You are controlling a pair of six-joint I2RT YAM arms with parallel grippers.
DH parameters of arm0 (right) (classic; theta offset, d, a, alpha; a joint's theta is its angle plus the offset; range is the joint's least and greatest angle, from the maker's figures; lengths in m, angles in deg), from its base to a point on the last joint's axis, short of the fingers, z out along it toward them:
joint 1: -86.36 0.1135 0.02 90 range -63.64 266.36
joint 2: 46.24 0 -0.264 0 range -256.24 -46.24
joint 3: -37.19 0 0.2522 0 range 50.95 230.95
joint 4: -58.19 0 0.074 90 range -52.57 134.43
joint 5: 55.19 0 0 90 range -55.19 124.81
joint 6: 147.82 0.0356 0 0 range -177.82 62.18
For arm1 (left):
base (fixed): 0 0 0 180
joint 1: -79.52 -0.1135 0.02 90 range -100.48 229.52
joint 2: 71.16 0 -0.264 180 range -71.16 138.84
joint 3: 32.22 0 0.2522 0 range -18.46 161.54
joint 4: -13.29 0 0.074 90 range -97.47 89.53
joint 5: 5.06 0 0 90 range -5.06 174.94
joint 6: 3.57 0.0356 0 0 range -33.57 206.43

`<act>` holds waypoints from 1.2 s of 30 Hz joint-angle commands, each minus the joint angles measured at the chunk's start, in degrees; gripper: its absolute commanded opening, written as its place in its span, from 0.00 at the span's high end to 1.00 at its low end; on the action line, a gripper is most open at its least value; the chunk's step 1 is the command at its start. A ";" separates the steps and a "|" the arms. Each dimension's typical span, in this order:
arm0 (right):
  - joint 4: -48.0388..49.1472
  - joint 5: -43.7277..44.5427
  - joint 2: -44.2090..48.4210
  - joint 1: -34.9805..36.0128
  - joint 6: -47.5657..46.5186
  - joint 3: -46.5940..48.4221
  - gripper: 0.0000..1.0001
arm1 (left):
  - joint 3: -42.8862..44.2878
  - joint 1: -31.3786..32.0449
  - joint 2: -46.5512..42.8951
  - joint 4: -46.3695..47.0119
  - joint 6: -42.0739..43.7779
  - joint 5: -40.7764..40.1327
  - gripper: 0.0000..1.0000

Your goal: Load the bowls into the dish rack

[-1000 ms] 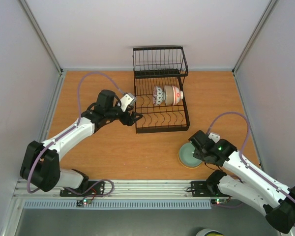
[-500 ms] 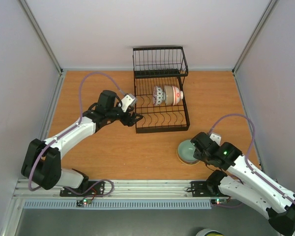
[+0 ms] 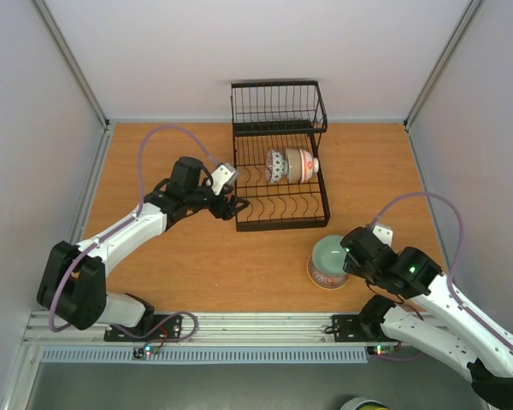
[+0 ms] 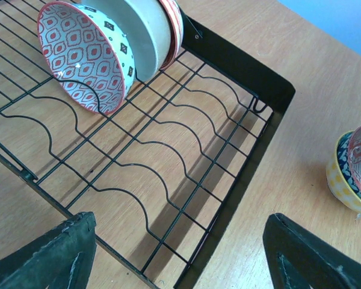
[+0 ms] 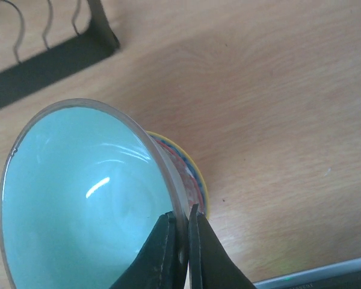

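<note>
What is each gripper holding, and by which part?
The right gripper pinches the pale green bowl by its rim, one jaw inside, one outside. The left gripper is open, holding nothing.

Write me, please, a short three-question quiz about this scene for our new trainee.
1. True or false: the left pincer holds a bowl.
2. The right pincer grips the pale green bowl by its: A) rim B) foot C) nothing, it is open.
3. What lies just under that bowl?
Key: 1 false, it is open and empty by the dish rack. 2 A. 3 A patterned stack of bowls.
</note>
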 commanded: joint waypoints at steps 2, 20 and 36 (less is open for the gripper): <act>2.32 2.27 1.33 0.46 -4.98 5.64 0.99 | 1.58 0.35 -1.49 0.60 0.95 0.68 0.24; 31.89 -5.20 -29.18 0.46 -23.37 18.11 0.99 | 8.85 0.61 3.27 -13.29 4.08 9.59 0.23; 38.27 -11.37 -40.62 0.71 -28.68 28.53 0.99 | 9.47 0.92 5.35 -13.67 4.87 9.35 0.25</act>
